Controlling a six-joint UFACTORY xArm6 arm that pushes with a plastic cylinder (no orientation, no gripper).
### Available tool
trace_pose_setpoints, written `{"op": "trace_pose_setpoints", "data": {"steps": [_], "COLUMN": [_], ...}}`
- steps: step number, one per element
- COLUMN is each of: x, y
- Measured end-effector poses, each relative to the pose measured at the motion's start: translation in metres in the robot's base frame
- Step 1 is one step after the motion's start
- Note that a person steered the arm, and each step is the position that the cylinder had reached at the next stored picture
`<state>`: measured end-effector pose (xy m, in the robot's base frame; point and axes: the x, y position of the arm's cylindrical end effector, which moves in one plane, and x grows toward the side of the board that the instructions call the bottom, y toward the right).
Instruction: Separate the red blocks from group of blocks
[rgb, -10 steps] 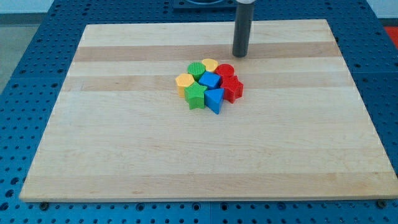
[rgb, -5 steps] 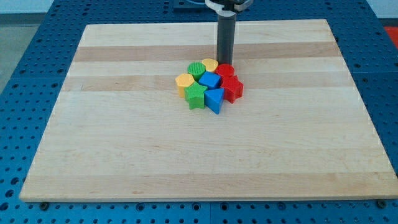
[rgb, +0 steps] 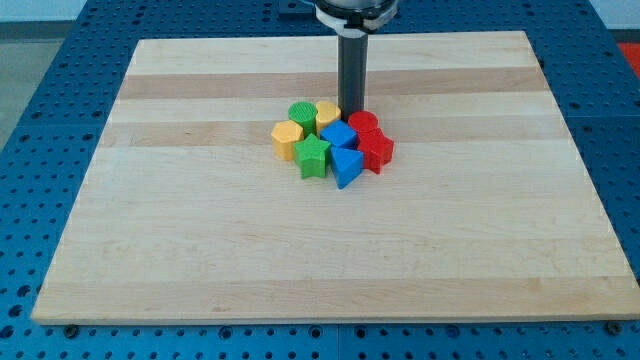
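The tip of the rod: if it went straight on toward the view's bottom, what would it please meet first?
Probably the blue block, right below my tip; the red cylinder sits just right of that line, though depth is unclear.

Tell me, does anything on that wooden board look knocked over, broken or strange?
Nothing stands out. The blocks sit in one tight cluster on the board, and my tip is at its top edge, between the yellow block and the red cylinder.

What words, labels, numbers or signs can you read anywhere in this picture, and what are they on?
None: no readable text, number or sign shows anywhere.
The wooden board is bare grain.
The blue perforated table carries only holes.
The coloured blocks, such as the red cylinder and the green star, have plain faces.
The rod ending in my tip, which sits at the cluster's top edge beside the red cylinder, bears no marking.
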<state>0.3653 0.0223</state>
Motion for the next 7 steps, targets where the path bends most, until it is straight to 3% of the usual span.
{"op": "trace_pose_setpoints", "data": {"steps": [7], "x": [0.090], "y": [0.036]}}
